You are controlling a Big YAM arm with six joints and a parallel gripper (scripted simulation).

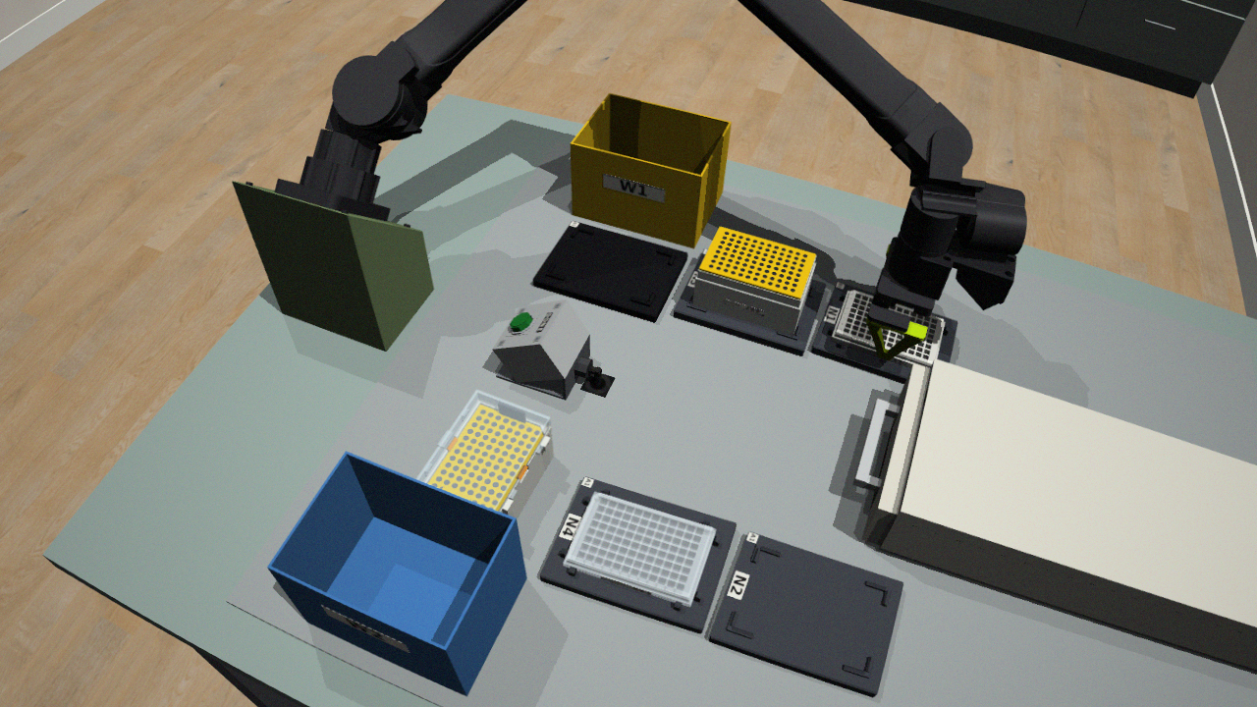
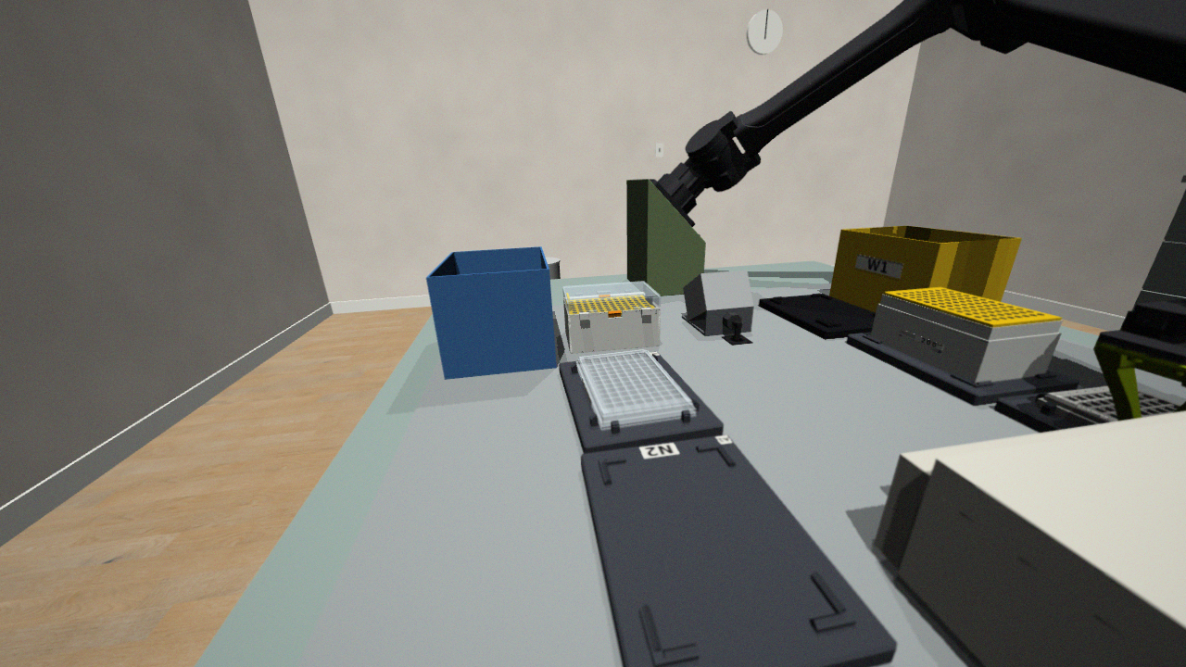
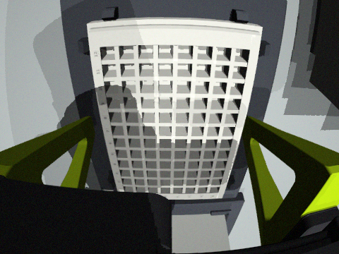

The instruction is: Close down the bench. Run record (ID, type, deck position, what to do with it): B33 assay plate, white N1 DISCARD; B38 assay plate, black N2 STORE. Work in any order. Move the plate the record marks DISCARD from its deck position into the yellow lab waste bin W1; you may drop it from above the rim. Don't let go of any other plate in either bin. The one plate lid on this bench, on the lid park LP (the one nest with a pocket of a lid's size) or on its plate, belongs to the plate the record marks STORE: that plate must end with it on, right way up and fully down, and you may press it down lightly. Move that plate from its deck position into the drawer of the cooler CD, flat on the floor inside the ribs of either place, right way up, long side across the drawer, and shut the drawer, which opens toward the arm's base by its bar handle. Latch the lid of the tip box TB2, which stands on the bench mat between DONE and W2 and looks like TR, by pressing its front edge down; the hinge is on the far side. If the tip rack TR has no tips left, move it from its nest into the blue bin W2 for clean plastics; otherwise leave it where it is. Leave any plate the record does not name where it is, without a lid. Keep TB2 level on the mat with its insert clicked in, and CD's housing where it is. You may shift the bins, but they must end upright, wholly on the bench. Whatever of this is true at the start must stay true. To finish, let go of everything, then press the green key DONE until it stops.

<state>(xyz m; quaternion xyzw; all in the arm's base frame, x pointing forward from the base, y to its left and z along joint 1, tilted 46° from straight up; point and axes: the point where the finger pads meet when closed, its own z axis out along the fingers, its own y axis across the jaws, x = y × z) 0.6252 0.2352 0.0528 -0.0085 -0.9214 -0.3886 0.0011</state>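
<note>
The white assay plate (image 1: 850, 318) (image 2: 1078, 402) (image 3: 174, 99) sits in its dark nest at the back right, just beyond the cooler. My gripper (image 1: 897, 343) (image 2: 1148, 385) (image 3: 168, 124) is open, low over the plate, with one green finger outside each long edge. The fingers do not touch it. The yellow bin W1 (image 1: 645, 189) (image 2: 912, 270) stands at the back. The tip rack TR (image 1: 760, 263) (image 2: 965, 319), with a yellow top, is between W1 and the plate. The nest N2 (image 1: 808, 615) (image 2: 704, 539) holds nothing.
The cooler CD (image 1: 1072, 474) (image 2: 1061, 497) has its drawer shut, bar handle (image 1: 872, 439) facing left. A clear plate (image 1: 638, 545) (image 2: 632, 387) lies on N4. TB2 (image 1: 487, 457) (image 2: 611, 319) stands by the blue bin W2 (image 1: 386, 615) (image 2: 493, 315). The green DONE key (image 1: 521, 321) is mid-bench.
</note>
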